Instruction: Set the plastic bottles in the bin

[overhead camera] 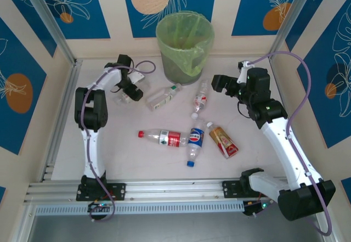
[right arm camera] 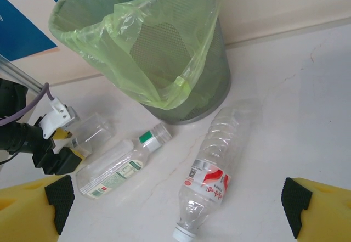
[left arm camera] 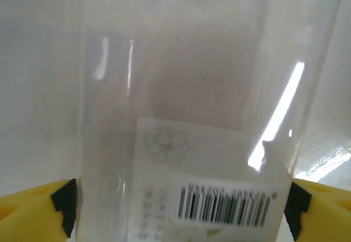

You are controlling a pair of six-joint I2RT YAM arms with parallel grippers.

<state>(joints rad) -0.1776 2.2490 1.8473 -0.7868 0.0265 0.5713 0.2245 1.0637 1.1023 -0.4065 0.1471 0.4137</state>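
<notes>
While five bottles lie loose on the table [overhead camera: 126, 159], my left gripper [overhead camera: 129, 92] is down at the sixth, a clear bottle [left arm camera: 186, 116] lying just left of the bin [overhead camera: 186, 69] on the tabletop. Seen from my left wrist, the jaws straddle its body, with the black pads [left arm camera: 66, 201] right at its two sides. I cannot tell whether they already pinch it or merely flank it. I judge the step in hand to be the grasp of this first bottle, with nothing binned yet as far as I can see.

My right gripper [right arm camera: 175, 203] hangs spread wide with nothing between its jaws, above the red-labelled bottle [right arm camera: 211, 170] and near the green-capped bottle [right arm camera: 123, 162], both close to the foot of the bin.

Next, I think the left jaws must come together enough to hold thin, slippery plastic without buckling it. Then I need a lift high enough to clear the green bag's rim, which stands well above every bottle, a swing rightward over the opening, and a release. The right arm could take the red-labelled bottle meanwhile, provided the two arms keep apart at the bin.
</notes>
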